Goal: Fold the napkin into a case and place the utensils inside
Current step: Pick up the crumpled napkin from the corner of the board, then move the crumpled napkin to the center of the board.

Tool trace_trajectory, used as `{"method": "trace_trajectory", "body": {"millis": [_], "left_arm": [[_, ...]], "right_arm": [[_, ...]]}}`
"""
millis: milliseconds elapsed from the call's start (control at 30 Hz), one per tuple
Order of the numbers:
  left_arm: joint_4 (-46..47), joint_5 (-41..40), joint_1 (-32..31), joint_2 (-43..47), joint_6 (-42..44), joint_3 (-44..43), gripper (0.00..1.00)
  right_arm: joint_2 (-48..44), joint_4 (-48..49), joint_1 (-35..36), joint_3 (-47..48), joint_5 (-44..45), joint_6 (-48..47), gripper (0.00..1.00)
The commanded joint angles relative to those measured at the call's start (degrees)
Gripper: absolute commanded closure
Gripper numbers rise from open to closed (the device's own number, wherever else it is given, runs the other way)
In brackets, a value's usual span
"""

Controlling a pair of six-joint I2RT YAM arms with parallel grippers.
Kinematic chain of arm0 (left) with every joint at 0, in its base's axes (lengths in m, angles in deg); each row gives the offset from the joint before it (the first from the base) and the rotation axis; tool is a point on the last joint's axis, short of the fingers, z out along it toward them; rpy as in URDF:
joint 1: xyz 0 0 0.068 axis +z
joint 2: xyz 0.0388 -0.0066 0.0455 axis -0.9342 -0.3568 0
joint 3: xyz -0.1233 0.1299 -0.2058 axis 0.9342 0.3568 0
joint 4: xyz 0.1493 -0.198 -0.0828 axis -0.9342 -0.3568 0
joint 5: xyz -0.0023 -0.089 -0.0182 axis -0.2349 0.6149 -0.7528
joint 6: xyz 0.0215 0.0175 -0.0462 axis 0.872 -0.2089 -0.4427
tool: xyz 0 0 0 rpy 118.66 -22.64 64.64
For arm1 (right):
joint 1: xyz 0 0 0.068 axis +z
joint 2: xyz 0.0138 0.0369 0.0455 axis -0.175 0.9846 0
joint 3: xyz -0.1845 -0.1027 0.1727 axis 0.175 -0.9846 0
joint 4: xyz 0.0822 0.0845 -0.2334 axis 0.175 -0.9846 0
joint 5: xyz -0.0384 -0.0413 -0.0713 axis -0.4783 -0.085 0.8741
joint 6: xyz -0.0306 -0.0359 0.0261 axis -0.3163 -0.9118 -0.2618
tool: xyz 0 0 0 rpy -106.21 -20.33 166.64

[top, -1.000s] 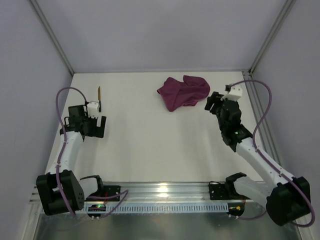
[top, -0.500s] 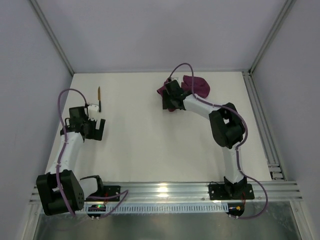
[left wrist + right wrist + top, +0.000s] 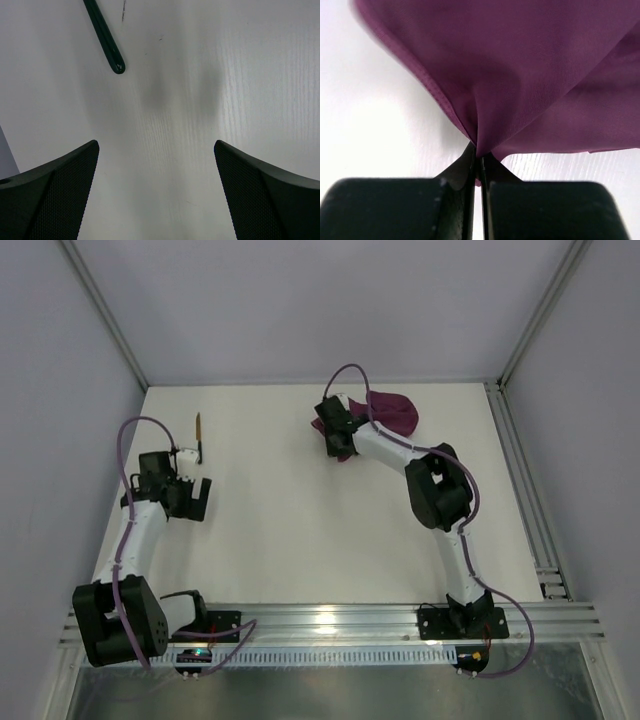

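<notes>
Plainly, the magenta napkin point(image 3: 395, 414) lies loosely crumpled.

This looks like a robotics lab cell. A bare white table point(image 3: 300, 505) sits inside aluminium frame posts point(image 3: 110, 322) and blank grey walls point(image 3: 320, 310).

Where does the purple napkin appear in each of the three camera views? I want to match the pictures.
Top external: the napkin lies crumpled at the far side of the table, right of the middle.
Left wrist: not in it.
Right wrist: the napkin fills the upper part and is pinched at the bottom centre.
Shared landmark: the right gripper, shut on the napkin's edge.
</notes>
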Motion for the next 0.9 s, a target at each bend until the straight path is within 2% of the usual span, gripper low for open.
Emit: {"method": "trace_trajectory", "body": {"millis": [0, 67, 167, 233, 333, 433, 567, 767, 800, 867], "left_arm": [[-1.9, 2.9, 0.3, -0.2, 0.0, -3.5, 0.01], [-3.5, 4.3, 0.3, 0.3, -0.2, -4.7, 0.01], [-5.5, 5.5, 0.3, 1.3, -0.2, -6.5, 0.01], [-7.3, 6.2, 0.3, 1.6, -0.1, -7.5, 0.01], [-8.6, 6.5, 0.3, 2.3, 0.4, -9.3, 0.01], [-9.9, 6.8, 0.3, 2.8, 0.7, -11.0, 0.01], [-11.1, 7.6, 0.3, 2.8, 1.4, -12.2, 0.01], [-12.6, 12.7, 0.2, 1.5, 3.4, -11.3, 0.05], [-12.9, 12.7, 0.0, 1.3, 3.9, -11.1, 0.05], [-12.9, 11.7, -0.4, 0.3, 5.0, -9.9, 0.07]], "right_arm": [[-11.8, -0.5, 4.5, 4.2, -5.2, -7.8, 0.96], [-14.9, -2.1, 8.6, 8.1, -8.3, -13.8, 0.96], [-22.2, -1.9, 12.9, 10.5, -16.4, -17.1, 0.96], [-28.5, 2.5, 13.1, 9.1, -24.4, -15.3, 0.96], [-34.6, 6.2, 12.7, 4.6, -23.9, -12.5, 0.96], [-38.4, 7.0, 10.5, 0.1, -23.8, -7.8, 0.96], [-42.2, 12.0, 5.2, -14.7, -27.3, 0.2, 0.96], [-41.3, 19.6, -7.9, -35.9, -32.4, 10.8, 0.96], [-40.5, 19.5, -9.1, -37.3, -31.2, 10.9, 0.94], [-37.3, 19.0, -12.4, -40.0, -29.9, 10.5, 0.83]]}}
